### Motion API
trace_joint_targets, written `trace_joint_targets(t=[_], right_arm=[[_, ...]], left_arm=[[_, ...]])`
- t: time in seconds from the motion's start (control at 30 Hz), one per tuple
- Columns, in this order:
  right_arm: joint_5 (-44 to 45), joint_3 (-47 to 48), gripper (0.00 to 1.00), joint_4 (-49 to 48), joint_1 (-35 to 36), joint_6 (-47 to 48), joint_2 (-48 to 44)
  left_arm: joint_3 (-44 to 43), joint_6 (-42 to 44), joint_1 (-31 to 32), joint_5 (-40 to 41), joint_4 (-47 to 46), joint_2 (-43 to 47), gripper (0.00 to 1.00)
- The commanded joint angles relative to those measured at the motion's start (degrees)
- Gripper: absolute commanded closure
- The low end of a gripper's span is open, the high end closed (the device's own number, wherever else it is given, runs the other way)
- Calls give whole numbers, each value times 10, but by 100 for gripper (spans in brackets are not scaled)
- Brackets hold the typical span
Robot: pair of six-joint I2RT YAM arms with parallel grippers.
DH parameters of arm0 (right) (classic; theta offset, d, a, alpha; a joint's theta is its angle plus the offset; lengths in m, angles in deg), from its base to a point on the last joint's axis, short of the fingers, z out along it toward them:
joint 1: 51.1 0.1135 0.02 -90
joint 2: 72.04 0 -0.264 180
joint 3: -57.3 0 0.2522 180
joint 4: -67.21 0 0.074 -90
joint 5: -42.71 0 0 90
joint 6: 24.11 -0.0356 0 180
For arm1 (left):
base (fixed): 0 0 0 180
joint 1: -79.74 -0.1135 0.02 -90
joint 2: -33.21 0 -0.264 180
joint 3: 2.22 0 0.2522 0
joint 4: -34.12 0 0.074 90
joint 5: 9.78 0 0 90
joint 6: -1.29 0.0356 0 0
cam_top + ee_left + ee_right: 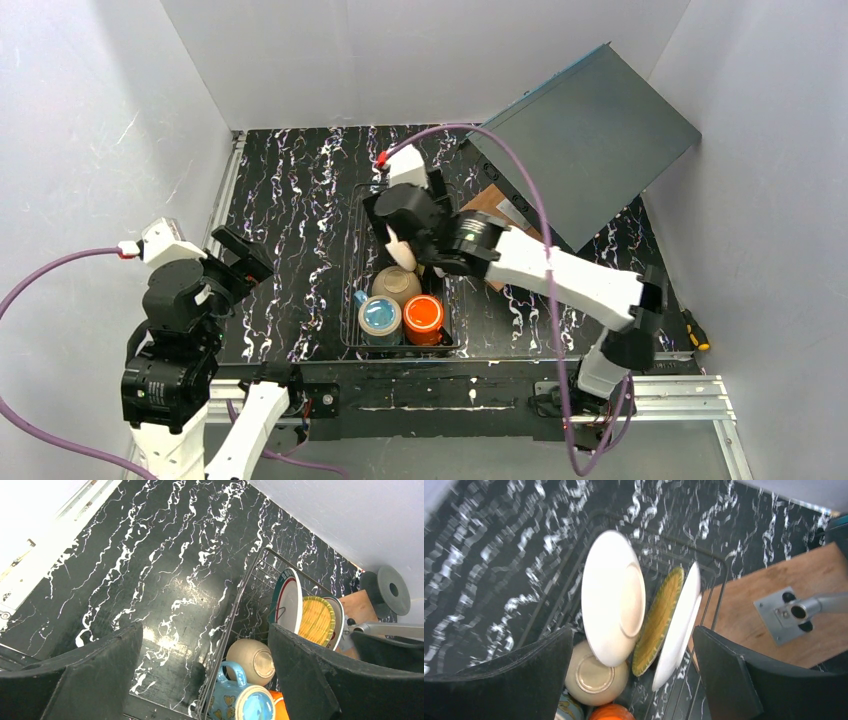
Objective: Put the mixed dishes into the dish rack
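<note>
Right gripper (632,630) wide apart, empty, above dish rack (723,575); left gripper (206,627) wide apart.

No legible txt, labels, brand names or nos. in any view. Marks on blue patterned mug (226,701) are yellow motifs, and those on white plate (292,605) are coloured rim lines: decoration, not lettering.

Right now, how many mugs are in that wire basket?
2. The blue patterned mug and the orange mug sit side by side at the dish rack's near end, blue on the left. The right arm may hide more.
</note>
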Motion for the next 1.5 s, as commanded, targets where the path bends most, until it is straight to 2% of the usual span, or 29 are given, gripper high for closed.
trace_joint_targets(t=[0.0, 0.17, 0.4, 0.73, 0.77, 0.83, 0.87, 1.07, 1.13, 1.37, 1.47], right_arm=[[-20, -24, 3, -80, 1, 39, -77], [-73, -54, 2, -116, 1, 71, -95], [-122, 53, 2, -31, 1, 84, 16], [59, 243, 2, 86, -18, 52, 199], [61, 247, 5, 88, -24, 48, 205], [44, 241, 28, 79, -36, 44, 208], [33, 237, 34, 75, -42, 43, 209], [26, 235, 35, 84, -57, 30, 220], [28, 232, 38, 96, -62, 16, 218], [5, 193, 64, 132, -69, -64, 171], [-24, 182, 66, 145, -69, -97, 150]], left_arm=[[7, -11, 3, -16, -12, -14, 5], [9, -19, 3, -31, -15, -20, 6], [5, -24, 3, -37, -12, -20, 7], [-5, -20, 3, -29, 0, -14, 7], [-5, -20, 3, -29, 1, -13, 7], [-5, -18, 3, -28, 1, -13, 7], [-5, -18, 3, -28, 1, -13, 7], [3, -22, 3, -31, 0, -12, 7], [5, -22, 3, -32, -1, -12, 7], [13, -23, 3, -34, -4, -12, 6], [16, -25, 3, -37, -6, -12, 7]])
